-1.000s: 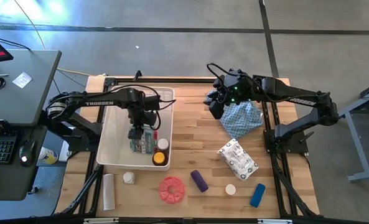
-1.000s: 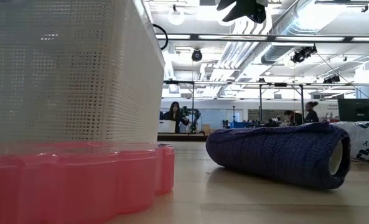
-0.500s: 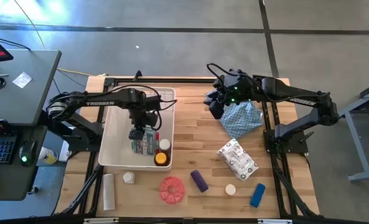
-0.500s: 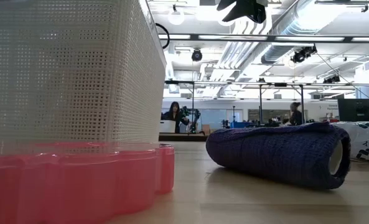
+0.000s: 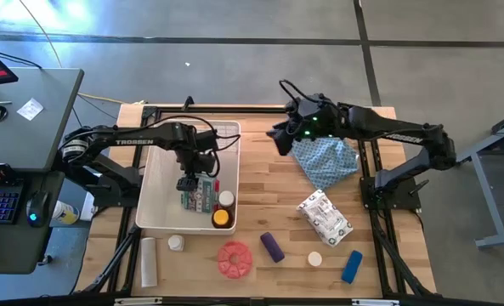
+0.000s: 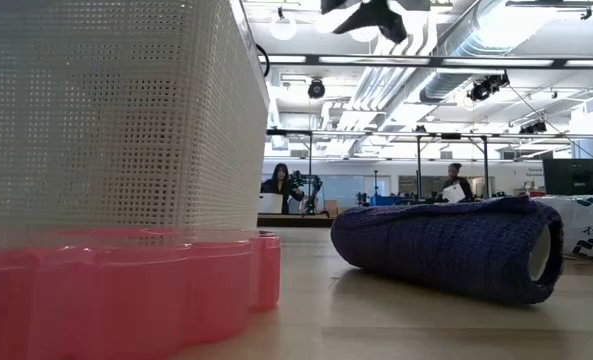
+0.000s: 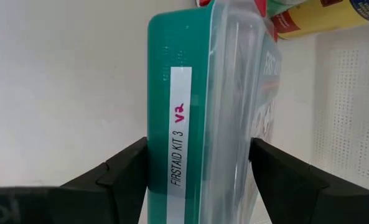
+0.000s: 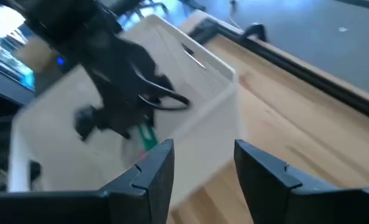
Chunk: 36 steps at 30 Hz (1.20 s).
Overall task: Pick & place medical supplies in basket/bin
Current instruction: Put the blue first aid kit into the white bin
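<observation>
Down in the white bin (image 5: pixel 154 183), a big rectangular tub with perforated lattice walls (image 6: pixel 116 110), the left gripper (image 5: pixel 186 182) is clamped around a flat green first-aid kit (image 7: pixel 200 118). It's a hard plastic case with a clear ribbed lid and a white label strip, and a dark finger (image 7: pixel 125 177) presses each broad side of it. The kit sits at the bin's near right part, just beside a yellow-capped amber bottle (image 5: pixel 221 218) and a white-capped jar (image 5: pixel 225 198).

The right gripper (image 5: pixel 279 138) hangs over bare wood between the bin and the crumpled blue patterned cloth (image 5: pixel 328 163), fingers (image 8: pixel 150 171) parted, holding nothing.

Out on the slatted wooden table (image 5: pixel 268 195) wait a soft printed packet (image 5: pixel 325 216), a fuzzy purple cylinder (image 6: pixel 441 245), a blue cylinder (image 5: pixel 351 266), a scalloped red disc (image 5: pixel 235 259), two small white jars (image 5: pixel 176 243) (image 5: pixel 315 258) and a white tube (image 5: pixel 149 261).
</observation>
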Available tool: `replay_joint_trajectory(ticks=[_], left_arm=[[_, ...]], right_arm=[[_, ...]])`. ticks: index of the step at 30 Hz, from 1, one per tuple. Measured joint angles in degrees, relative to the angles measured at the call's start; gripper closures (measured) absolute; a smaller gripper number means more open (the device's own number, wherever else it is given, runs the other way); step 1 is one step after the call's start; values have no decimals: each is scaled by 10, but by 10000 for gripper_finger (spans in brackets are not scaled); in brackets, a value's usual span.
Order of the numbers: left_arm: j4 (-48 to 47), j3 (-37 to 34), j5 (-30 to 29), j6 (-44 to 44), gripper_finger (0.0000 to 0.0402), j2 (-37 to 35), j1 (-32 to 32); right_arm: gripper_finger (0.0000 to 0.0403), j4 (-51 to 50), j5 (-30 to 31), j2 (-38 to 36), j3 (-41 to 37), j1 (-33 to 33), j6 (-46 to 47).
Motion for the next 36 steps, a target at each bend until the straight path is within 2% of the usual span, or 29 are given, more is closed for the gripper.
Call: replay_joint_trajectory(ticks=[3,9,14,21,29,32,36], left_arm=[[0,0,0,0,111,1,1],[-4,-1,1,0,112,1,7],[-3,-1,7,2,112,1,7],[1,-1,9,5,112,1,7],[6,-3,33,14,112,2,7],[4,-3,45,14,112,3,7],[3,-3,46,13,112,2,7]], right_arm=[[257,40,-17,38,0,11,18],[277,37,-34,113,0,28,93],[278,106,-55,146,0,35,113],[278,143,-16,164,0,34,167],[281,153,4,199,1,34,133],[293,169,4,210,1,34,142],[331,176,22,212,1,35,162]])
